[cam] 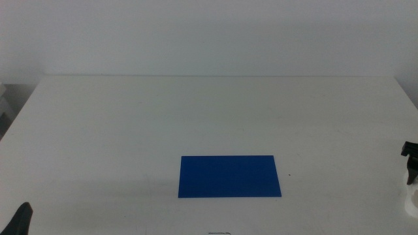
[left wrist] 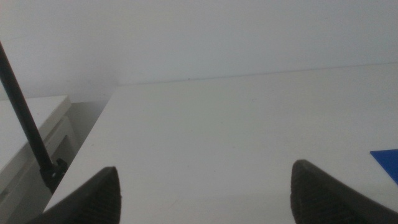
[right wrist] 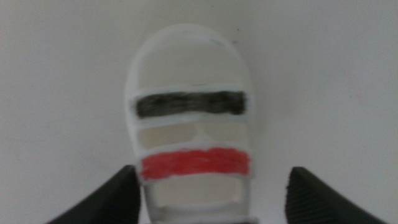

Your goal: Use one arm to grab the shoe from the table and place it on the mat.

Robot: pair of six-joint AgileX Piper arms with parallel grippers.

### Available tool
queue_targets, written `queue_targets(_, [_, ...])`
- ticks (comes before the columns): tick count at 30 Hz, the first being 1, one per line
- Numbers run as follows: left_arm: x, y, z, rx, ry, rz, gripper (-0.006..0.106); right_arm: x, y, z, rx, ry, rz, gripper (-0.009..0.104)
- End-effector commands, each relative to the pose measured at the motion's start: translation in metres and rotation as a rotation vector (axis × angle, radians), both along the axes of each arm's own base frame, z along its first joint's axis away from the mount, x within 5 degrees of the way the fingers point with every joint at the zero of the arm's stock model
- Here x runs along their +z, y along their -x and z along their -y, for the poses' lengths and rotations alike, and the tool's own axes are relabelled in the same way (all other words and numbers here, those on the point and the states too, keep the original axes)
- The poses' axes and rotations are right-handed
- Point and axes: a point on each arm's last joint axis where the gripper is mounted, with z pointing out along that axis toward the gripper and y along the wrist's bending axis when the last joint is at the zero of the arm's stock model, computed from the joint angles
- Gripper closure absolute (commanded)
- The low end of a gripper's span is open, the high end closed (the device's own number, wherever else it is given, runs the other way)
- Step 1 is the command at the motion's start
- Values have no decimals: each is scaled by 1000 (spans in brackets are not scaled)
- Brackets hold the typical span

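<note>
The white shoe (right wrist: 191, 134) lies on the white table (cam: 196, 111), showing one dark strap and one red strap in the right wrist view. My right gripper (right wrist: 211, 183) is open, with one jaw on each side of the shoe's near end and not touching it. In the middle view this gripper (cam: 409, 163) is at the far right edge, and the shoe is almost out of the picture there. The blue mat (cam: 229, 176) lies flat at the front middle, empty. My left gripper (left wrist: 204, 180) is open and empty, waiting at the bottom left corner (cam: 21, 219).
The table's left edge, a white cabinet (left wrist: 31, 134) and a black pole (left wrist: 25, 121) show in the left wrist view. A corner of the mat (left wrist: 387, 163) shows there too. A pale wall stands behind the table.
</note>
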Motion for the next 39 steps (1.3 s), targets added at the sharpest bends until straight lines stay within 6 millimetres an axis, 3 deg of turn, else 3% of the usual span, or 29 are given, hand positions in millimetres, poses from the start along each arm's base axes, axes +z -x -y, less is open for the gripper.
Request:
queue_targets(1, [10, 1, 0, -2, 24, 105, 7, 17, -5, 4, 13, 24, 62, 43])
queue_targets(3, [10, 1, 0, -2, 24, 105, 7, 15, -5, 4, 16, 24, 56, 54])
queue_targets(8, [10, 1, 0, -2, 24, 105, 7, 17, -5, 3, 47, 34, 58, 97])
queue_targets(14, [10, 1, 0, -2, 24, 105, 7, 50, -9, -25, 91, 53, 85, 96])
queue_targets(18, [10, 1, 0, -2, 24, 105, 7, 77, -22, -67, 155, 47, 124, 96])
queue_targets(22, [10, 1, 0, -2, 24, 105, 7, 91, -35, -124, 230, 23, 178, 96])
queue_targets(32, [10, 1, 0, -2, 24, 105, 7, 77, -52, -269, 420, -80, 147, 96])
queue_targets(39, [10, 1, 0, -2, 24, 105, 7, 68, -49, -326, 496, -117, 120, 96])
